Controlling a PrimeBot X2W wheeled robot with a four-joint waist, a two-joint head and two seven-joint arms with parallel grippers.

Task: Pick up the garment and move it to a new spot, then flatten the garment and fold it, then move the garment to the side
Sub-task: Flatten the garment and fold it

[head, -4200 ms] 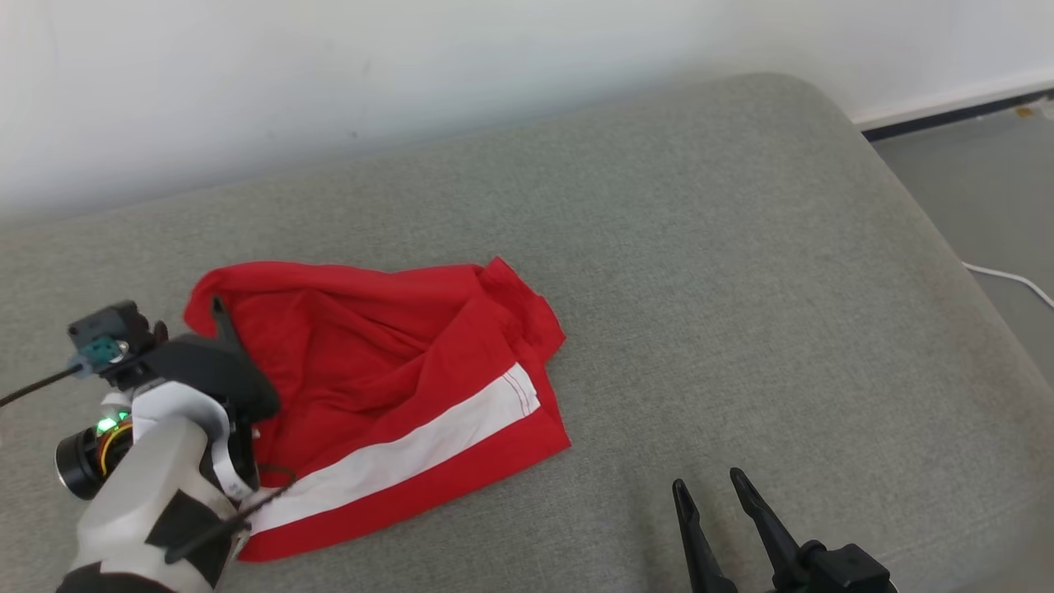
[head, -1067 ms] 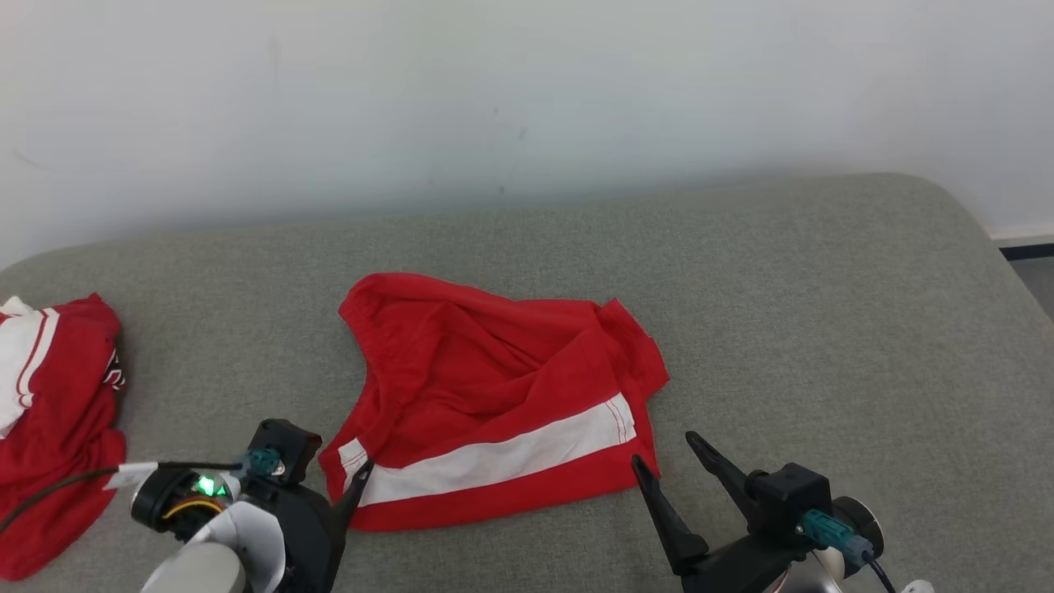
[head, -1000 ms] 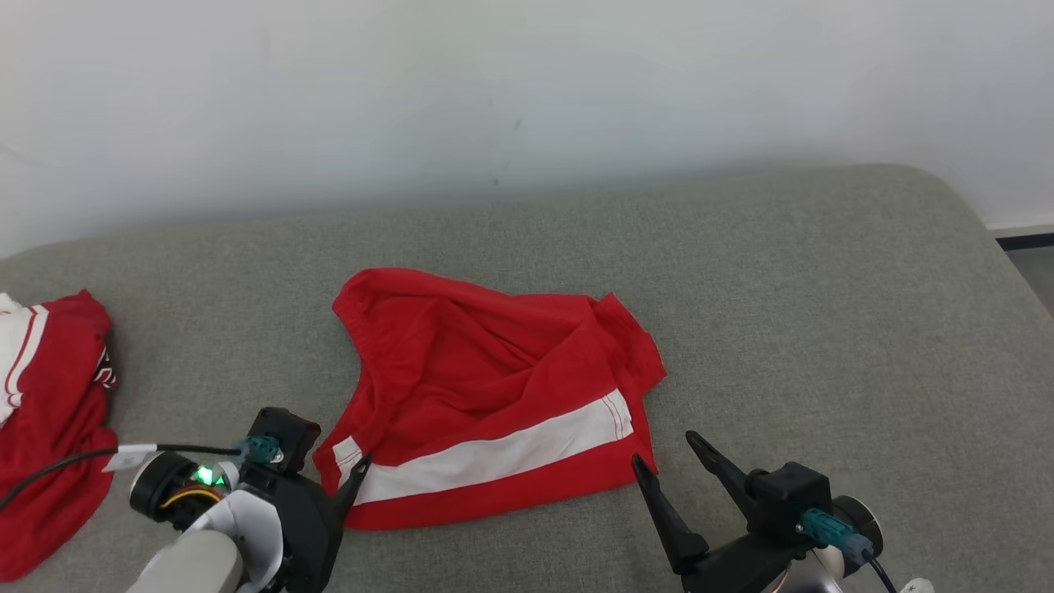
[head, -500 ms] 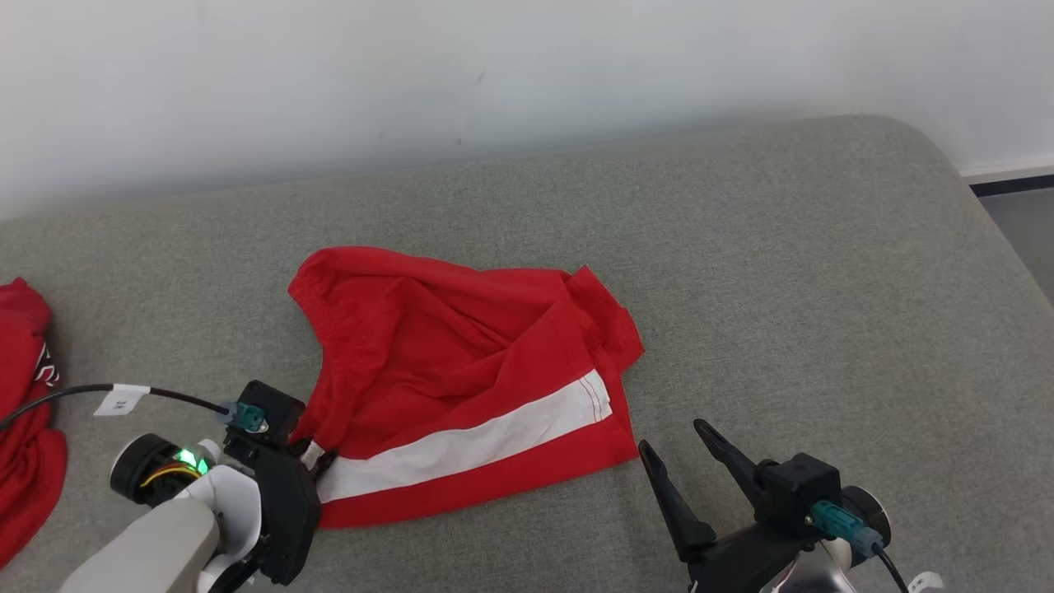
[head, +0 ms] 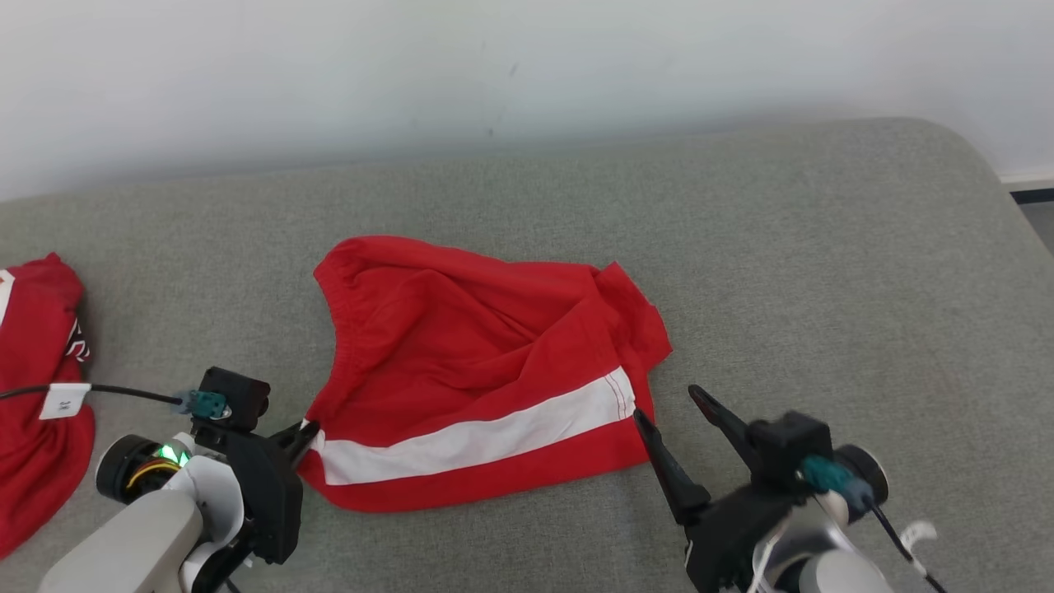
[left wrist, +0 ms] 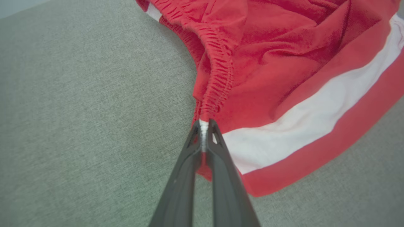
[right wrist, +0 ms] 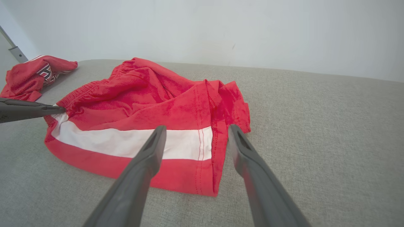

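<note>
The garment (head: 469, 362) is a pair of red shorts with a white side stripe, lying rumpled on the grey cushion (head: 782, 272). My left gripper (head: 303, 430) is shut on the near left corner of its waistband, where the white stripe ends. In the left wrist view the left gripper (left wrist: 204, 124) pinches that elastic edge of the garment (left wrist: 284, 72) between its tips. My right gripper (head: 669, 405) stands open at the garment's near right corner. In the right wrist view the right gripper (right wrist: 195, 130) hangs open just above the hem of the garment (right wrist: 142, 104), with nothing between its fingers.
A second red and white garment (head: 37, 387) lies bunched at the cushion's far left, also seen as a red heap (right wrist: 30, 75) in the right wrist view. A white wall (head: 494, 66) runs behind. The cushion's rounded right edge (head: 1000, 214) drops to the floor.
My left gripper has closed on the waistband corner, which it only stood beside a second ago. My right gripper stays open and has edged closer to the hem. The head camera has shifted.
</note>
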